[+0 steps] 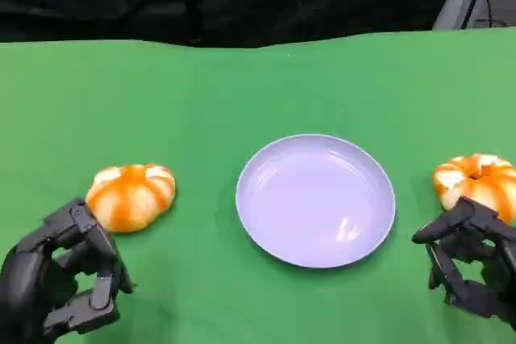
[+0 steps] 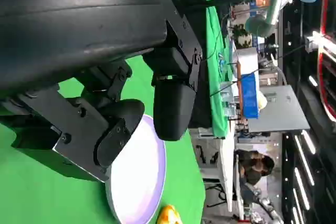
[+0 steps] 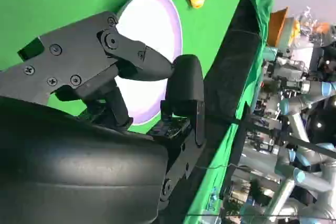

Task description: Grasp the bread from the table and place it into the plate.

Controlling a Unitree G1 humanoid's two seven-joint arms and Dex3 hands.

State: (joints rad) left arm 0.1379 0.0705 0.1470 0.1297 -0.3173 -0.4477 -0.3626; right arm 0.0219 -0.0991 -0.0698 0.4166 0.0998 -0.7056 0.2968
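— Orange-glazed bread roll [image 1: 131, 196] lies just ahead of the left hand [image 1: 60, 283], untouched; fingers closed, holding nothing.
— Right hand [image 1: 472, 259]?
— Nearly closed, empty. Second roll [image 1: 477, 184] just beyond it; lavender plate [image 1: 315, 200] between both hands.

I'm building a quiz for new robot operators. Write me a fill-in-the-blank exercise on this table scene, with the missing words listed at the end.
1. The round plate on the green table holds ____.
2. The number of bread rolls lying on the cloth is ____.
3. The left bread roll lies just beyond the robot's ____ hand.
4. The right hand sits close to the right bread roll and holds ____.

Missing words: nothing; two; left; nothing
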